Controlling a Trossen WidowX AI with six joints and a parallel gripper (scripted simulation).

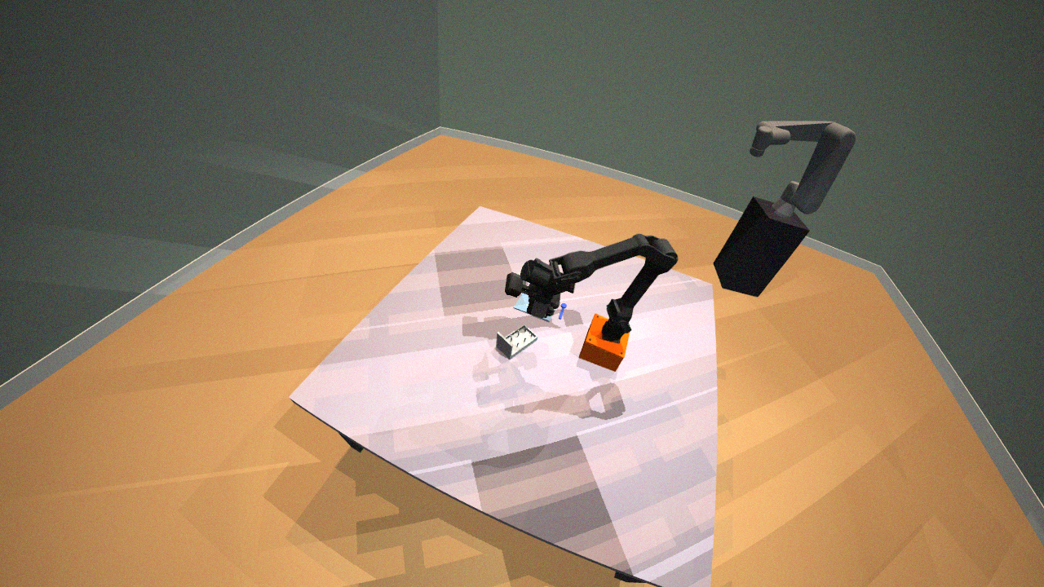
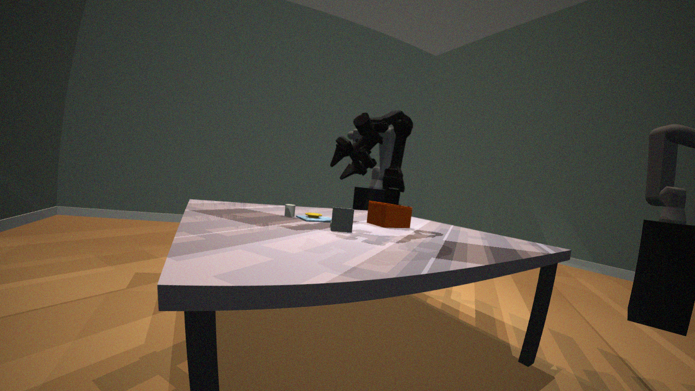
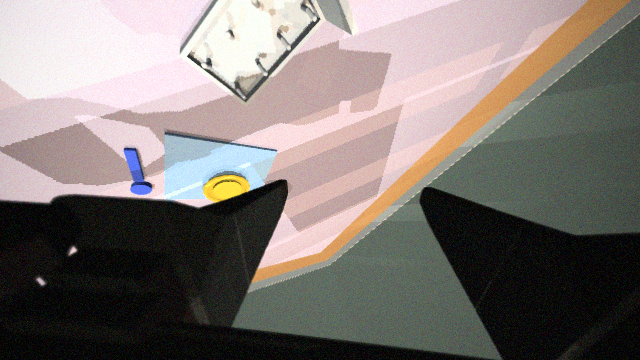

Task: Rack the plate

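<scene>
The yellow plate point(image 2: 313, 214) point(image 3: 226, 190) lies flat on a light blue mat point(image 1: 521, 302) point(image 3: 182, 162). In the top view the arm hides the plate. The pale dish rack point(image 1: 503, 346) point(image 2: 342, 219) point(image 3: 337, 15), with short pegs and a grey end panel, stands on the table near the mat. My gripper point(image 2: 336, 171) point(image 3: 352, 190) is open and empty, high above the table. In the wrist view the left finger covers the plate's lower right edge, and the far wall shows between the fingertips.
A blue object with a round end point(image 1: 562, 311) point(image 3: 134, 165) lies beside the mat. A grey-white cup point(image 2: 290, 210) stands beyond the mat. The arm's orange base box point(image 1: 601, 355) point(image 2: 389, 214) is to the right of the rack. A grey arm stands on a black pedestal point(image 1: 761, 248) beyond the table.
</scene>
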